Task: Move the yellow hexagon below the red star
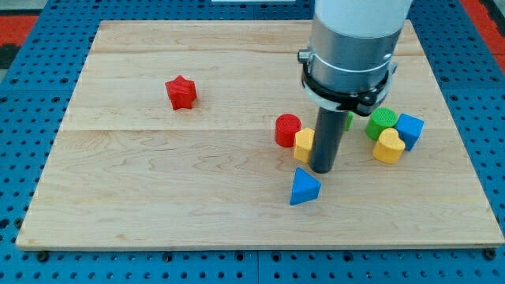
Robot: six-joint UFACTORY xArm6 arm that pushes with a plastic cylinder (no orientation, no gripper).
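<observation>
Hexagon touching my tip's left side, star far off to the upper left.

Blue triangle lies nearest the view's bottom, just below my tip, the end effector, which is a bare rod with no jaws to open or close and holds nothing. Yellow hexagon sits directly to the tip's left, apparently in contact with the rod, with the red cylinder just beyond it, up and left. To the tip's right, near but apart, a yellow heart, a blue block and a green block cluster together. Red star stands alone well to the upper left on the desk. Since the hexagon lies on the star's side of the tip, a leftward push looks right, though the cylinder may be carried along.
</observation>
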